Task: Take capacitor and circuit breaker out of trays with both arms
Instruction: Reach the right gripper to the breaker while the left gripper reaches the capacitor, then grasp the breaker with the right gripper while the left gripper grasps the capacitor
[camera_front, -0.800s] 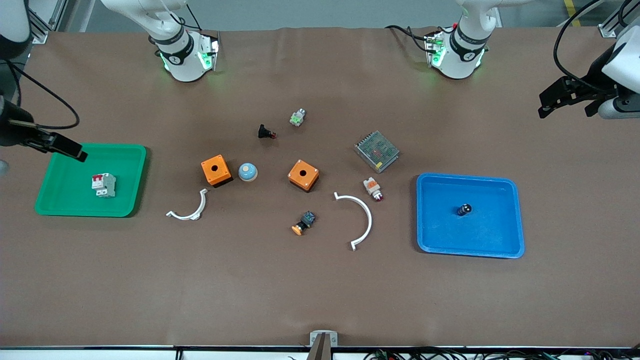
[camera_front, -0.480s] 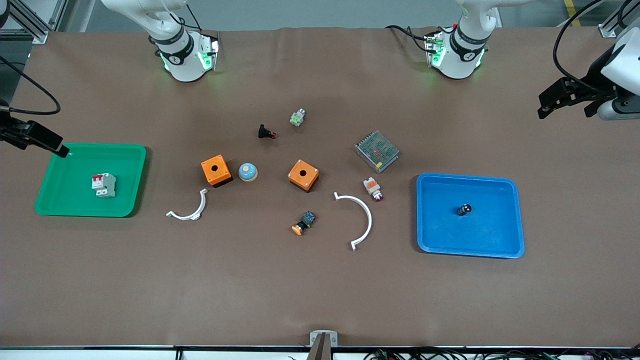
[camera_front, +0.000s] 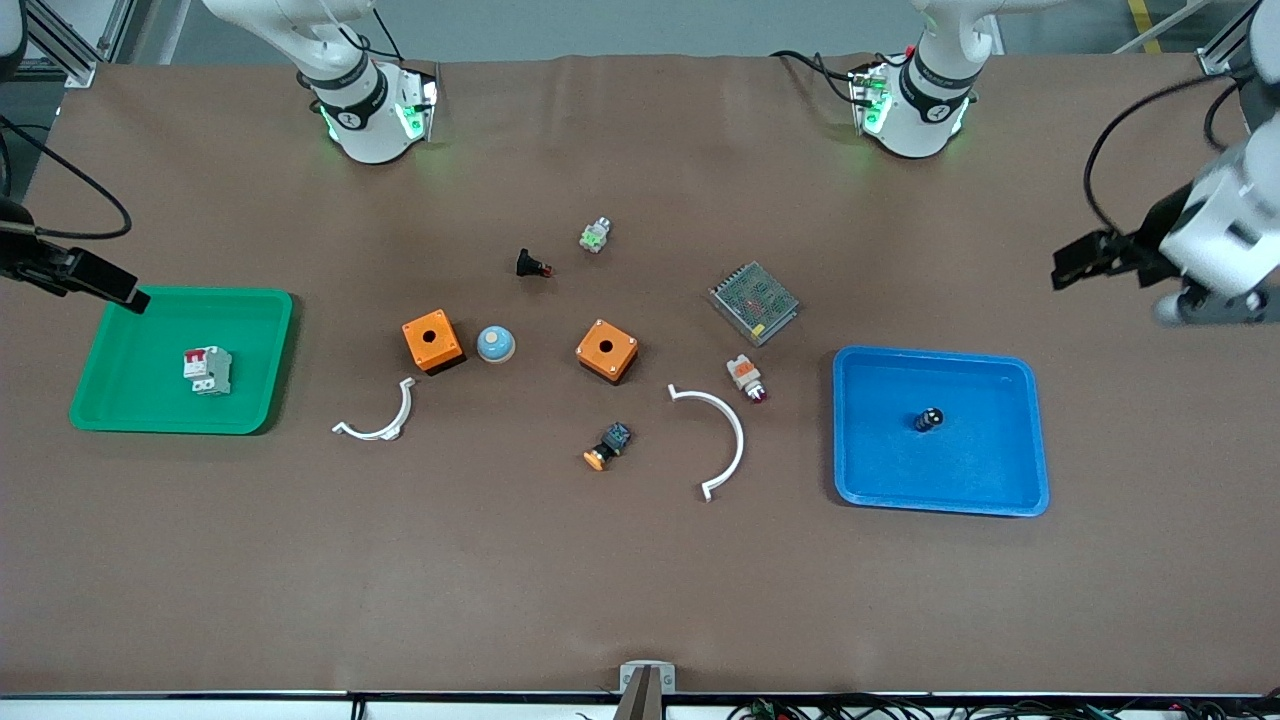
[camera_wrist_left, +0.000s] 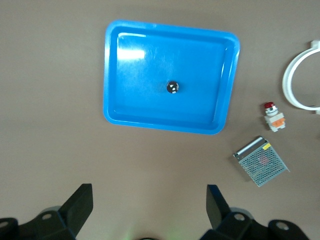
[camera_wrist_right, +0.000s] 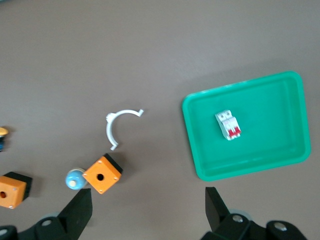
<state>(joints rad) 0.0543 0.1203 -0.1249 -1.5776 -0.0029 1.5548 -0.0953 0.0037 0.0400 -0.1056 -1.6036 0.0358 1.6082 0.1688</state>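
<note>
brown table (camera_front: 640, 580) holds scattered parts; left claw (camera_wrist_left: 149, 202) and right claw (camera_wrist_right: 148, 206) hover spread.

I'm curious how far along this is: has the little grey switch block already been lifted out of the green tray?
No, the circuit breaker lies inside the green tray, with nothing touching it.

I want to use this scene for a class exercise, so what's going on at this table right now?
Two robot arms are set to empty two trays, but nothing is held yet. The circuit breaker lies in the green tray, the capacitor stands in the blue tray. The right gripper, jaws open, hangs over the green tray's corner. The left gripper, also open, is over bare table beside the blue tray. Orange boxes, white clips and other small parts lie between the trays.
</note>
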